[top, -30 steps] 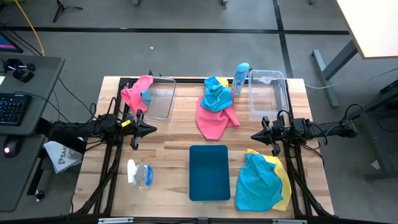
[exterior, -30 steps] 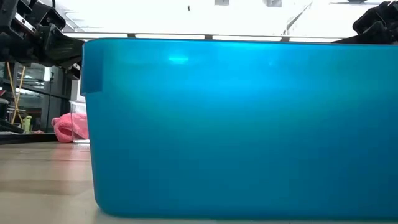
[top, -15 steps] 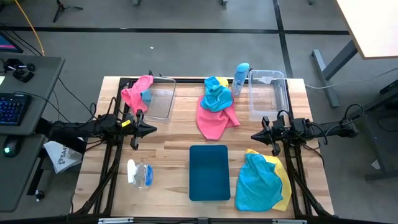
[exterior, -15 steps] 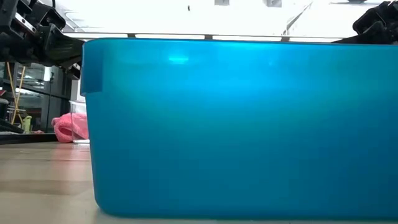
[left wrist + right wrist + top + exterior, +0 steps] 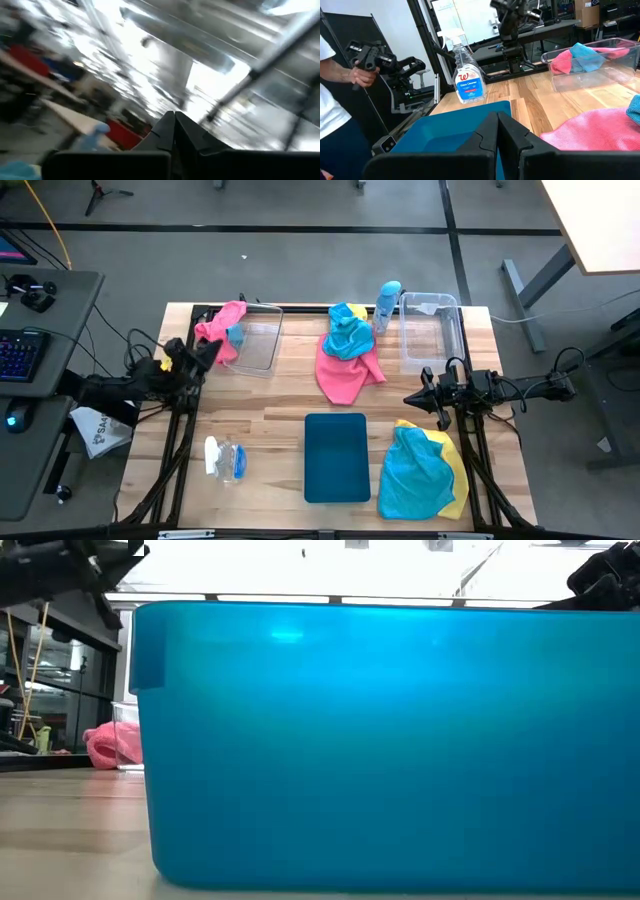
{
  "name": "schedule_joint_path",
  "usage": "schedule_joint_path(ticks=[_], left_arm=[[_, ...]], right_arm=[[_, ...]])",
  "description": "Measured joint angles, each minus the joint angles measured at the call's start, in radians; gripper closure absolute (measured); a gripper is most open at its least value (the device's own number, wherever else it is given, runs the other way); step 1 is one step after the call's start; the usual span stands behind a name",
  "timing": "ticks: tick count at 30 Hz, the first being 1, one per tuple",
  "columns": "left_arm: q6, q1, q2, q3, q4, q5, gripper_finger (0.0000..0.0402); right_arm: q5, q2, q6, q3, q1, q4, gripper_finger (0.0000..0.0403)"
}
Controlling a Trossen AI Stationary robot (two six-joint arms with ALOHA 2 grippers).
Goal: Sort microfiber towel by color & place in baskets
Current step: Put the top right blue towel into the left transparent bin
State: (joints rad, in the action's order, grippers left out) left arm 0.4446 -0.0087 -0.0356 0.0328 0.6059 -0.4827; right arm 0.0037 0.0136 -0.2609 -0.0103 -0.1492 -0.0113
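- Tray [image 5: 336, 457] sits at the front centre of the surface [image 5: 280, 405].
- Left bin [image 5: 256, 340] at back left; a towel [image 5: 215, 330] hangs over its outer end.
- Right bin [image 5: 432, 330] at back right, a bottle [image 5: 386, 305] just beside it.
- Towel pile [image 5: 348, 350] lies between the bins.
- Another towel heap [image 5: 422, 470] lies right of the tray.
- Spray bottle [image 5: 225, 458] lies left of the tray.

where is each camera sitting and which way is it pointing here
High view: above the table, looking straight down; left gripper and right gripper show.
Low view: at tabletop height, filled by the teal tray.
Left wrist view: tipped up toward the ceiling past its shut fingers.
Right wrist view: level across the table, past its shut fingers, toward the spray bottle and a person's hand.
Shared: high and right wrist views both show the left clear bin holding a pink towel.
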Motion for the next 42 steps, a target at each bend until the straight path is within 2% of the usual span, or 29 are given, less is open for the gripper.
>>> schedule_joint_path(ticks=[3,6,11,15,19,23,26,32,36,42], left_arm=[[0.024,0.005,-0.093,0.057,-0.018,-0.036,0.0402],[0.089,0.028,-0.264,0.168,-0.091,0.003,0.0402],[0.098,0.129,-0.669,0.504,-0.331,0.187,0.04],[-0.018,0.285,-1.001,0.826,-0.621,0.377,0.0384],[-0.134,0.392,-1.295,1.092,-0.765,0.558,0.0347],[-0.269,0.422,-1.529,1.285,-0.896,0.613,0.0292],[-0.383,0.423,-1.661,1.365,-0.93,0.621,0.0246],[-0.569,0.428,-1.852,1.437,-0.933,0.625,0.0174],[-0.715,0.428,-1.94,1.462,-0.924,0.627,0.0154],[-0.804,0.427,-2.019,1.466,-0.912,0.657,0.0153]], right_arm=[[0.0,0.0,0.0,0.0,0.0,0.0,0.0402],[0.0,0.0,0.0,0.0,0.0,0.0,0.0402],[0.0,0.0,0.0,0.0,0.0,0.0,0.0402],[0.0,0.0,0.0,0.0,0.0,0.0,0.0402],[0.0,0.0,0.0,0.0,0.0,0.0,0.0402],[0.0,0.0,0.0,0.0,0.0,0.0,0.0402],[0.0,0.0,0.0,0.0,0.0,0.0,0.0402],[0.0,0.0,0.0,0.0,0.0,0.0,0.0402],[0.0,0.0,0.0,0.0,0.0,0.0,0.0402],[0.0,0.0,0.0,0.0,0.0,0.0,0.0402]])
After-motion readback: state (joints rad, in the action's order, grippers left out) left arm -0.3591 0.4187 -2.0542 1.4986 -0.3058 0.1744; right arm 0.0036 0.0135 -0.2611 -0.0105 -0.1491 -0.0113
